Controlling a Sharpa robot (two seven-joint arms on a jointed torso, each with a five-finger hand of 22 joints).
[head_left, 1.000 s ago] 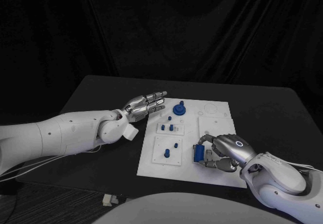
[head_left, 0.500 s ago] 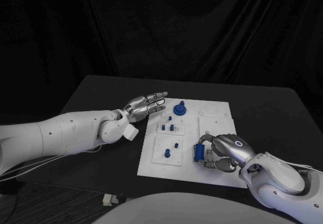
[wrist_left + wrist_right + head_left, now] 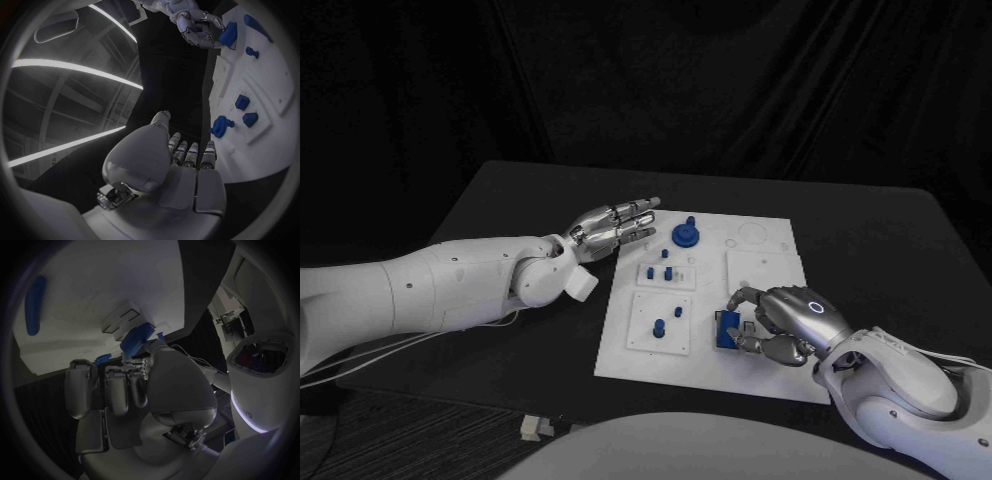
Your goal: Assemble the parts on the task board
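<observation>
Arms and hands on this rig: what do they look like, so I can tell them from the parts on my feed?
Both arms are smooth white shells with rounded joints. Each ends in a silver metallic many-fingered hand: left hand, right hand. The right hand's back carries a thin glowing pale-blue ring. Thin pale cables trail under the left arm.

You've got the flat white rectangular task board (image 3: pixel 764 374) lying in the middle of the black table, its long side running away from the robot. Near its far edge a round blue knob-shaped part (image 3: pixel 685 235) stands upright. Below that, small blue pegs (image 3: pixel 665 272) stand in a raised white plate, and two more blue pegs (image 3: pixel 658 327) in the next plate. A chunky blue block (image 3: pixel 727 332) sits tilted at the board's near middle.
</observation>
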